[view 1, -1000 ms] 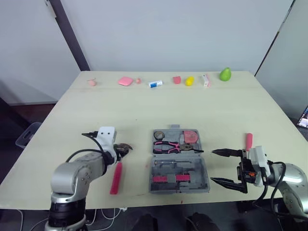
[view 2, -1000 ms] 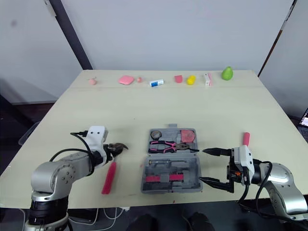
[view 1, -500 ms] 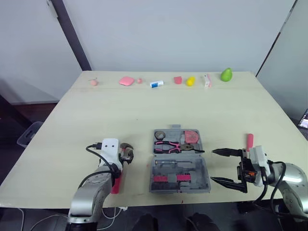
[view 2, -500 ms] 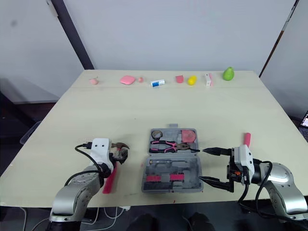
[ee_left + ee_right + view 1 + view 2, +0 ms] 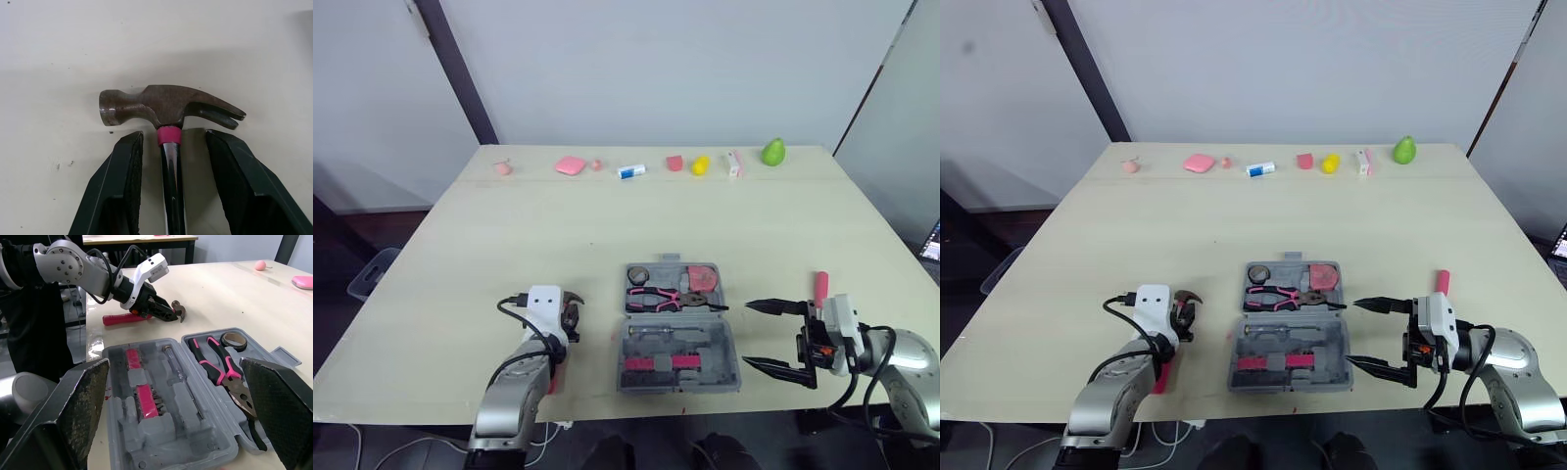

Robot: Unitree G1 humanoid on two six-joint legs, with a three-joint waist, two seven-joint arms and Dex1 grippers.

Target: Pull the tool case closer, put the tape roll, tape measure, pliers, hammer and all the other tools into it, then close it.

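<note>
- Pink-handled hammer [image 5: 166, 105] lies on the tabletop [image 5: 607, 215] at the robot's left front. Its head points away from the robot and its handle runs back under the left forearm, so its long axis is roughly in line with that arm.
- Left tool [image 5: 173, 133] is down at the hammer's neck. Its fingers are apart and straddle the shaft just below the head, with a gap on each side, so nothing is clamped yet.
- The step in hand looks like the grasp of the hammer, and closing straight across the shaft should do it. Held that near the head, the weight sits close to the fingers, though the long handle may swing.
- Case [image 5: 677, 343] lies open and flat just to the right of the hammer, near it but apart.
- The case's far half holds the tape roll [image 5: 638, 273], pliers [image 5: 656, 297] and tape measure [image 5: 703, 277]. Its near half holds pink bits [image 5: 656, 362].
- The carry is therefore a short one to the right, and the left arm is the nearer. The pliers lie crosswise in the case, so the hammer will probably need turning. Which recess is meant for it I cannot tell.
- Right tool [image 5: 748, 334] hovers just right of the case, fingers wide apart and empty.
- Beyond it a pink stick [image 5: 820, 286] lies on the tabletop outside the case. What it is I cannot tell, but the right arm is the nearer to it.
</note>
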